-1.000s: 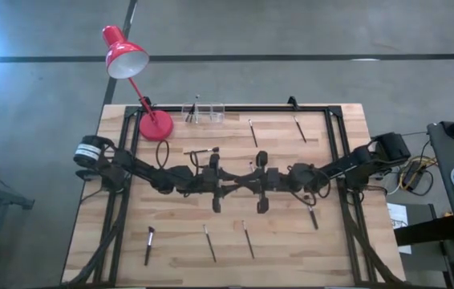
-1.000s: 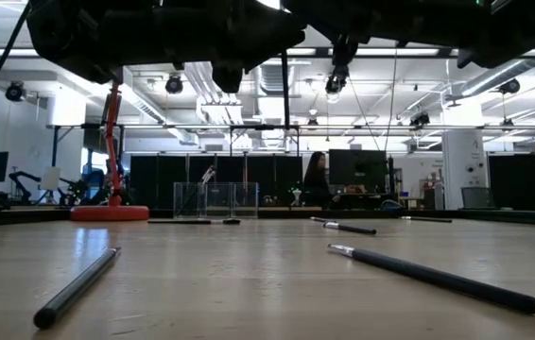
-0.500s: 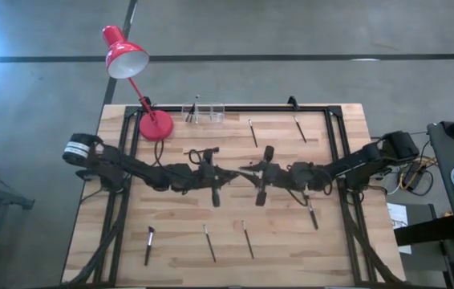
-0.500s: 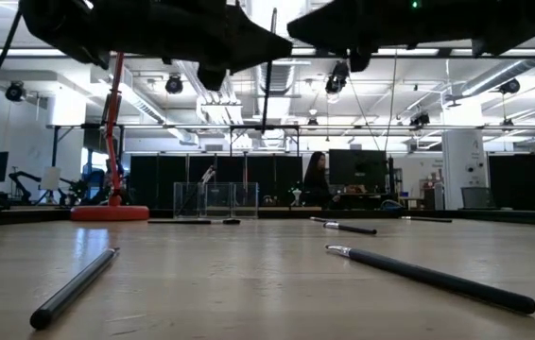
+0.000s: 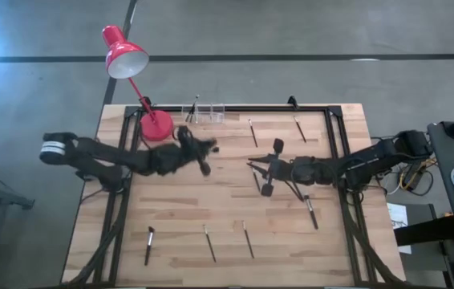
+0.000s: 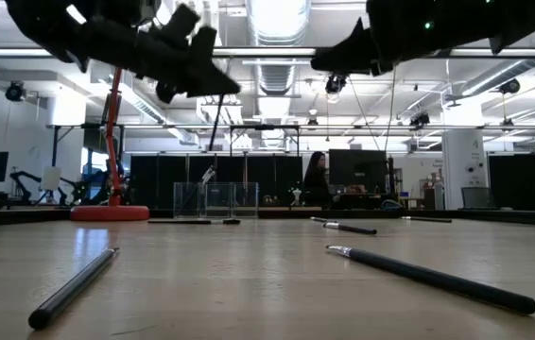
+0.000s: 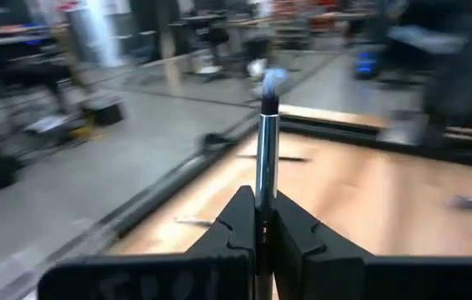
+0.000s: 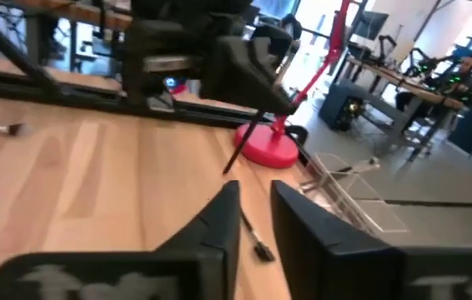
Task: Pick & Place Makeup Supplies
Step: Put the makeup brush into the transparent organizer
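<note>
My left gripper (image 5: 208, 149) hangs above the table's far left part, near the red lamp's base (image 5: 156, 125) and the clear holder (image 5: 204, 112). It is shut on a thin makeup brush (image 7: 265, 142) with a silvery part and a dark tip. The brush also shows in the low view (image 6: 215, 123) and the right wrist view (image 8: 243, 143). My right gripper (image 5: 255, 168) is open above the table's middle right, holding nothing. Several more brushes lie flat on the wood, e.g. (image 5: 148, 245), (image 5: 209, 242), (image 5: 247, 239), (image 5: 311, 213). One brush (image 5: 192, 107) stands in the holder. My left gripper (image 7: 261, 212) pinches the brush between its two fingers, just behind the silvery part (image 7: 263, 187). The silvery part and dark bristle tip (image 7: 269, 102) stick out past the fingertips. The brush is lifted clear of the table and slants down below the gripper (image 8: 257, 125).
The red desk lamp's head (image 5: 124, 52) hangs past the far left corner. Two brushes (image 5: 253, 131) (image 5: 299, 127) lie near the far edge, and another (image 8: 257, 242) lies under my right gripper. A black frame (image 5: 335, 160) borders the table. Bare wood lies near the middle (image 5: 211, 201).
Both grippers stood tip to tip at the table's middle with the brush upright between them. The left gripper has since swung toward the far left, toward the lamp base and holder, carrying the brush, which now slants. The right gripper drew back toward the right.
</note>
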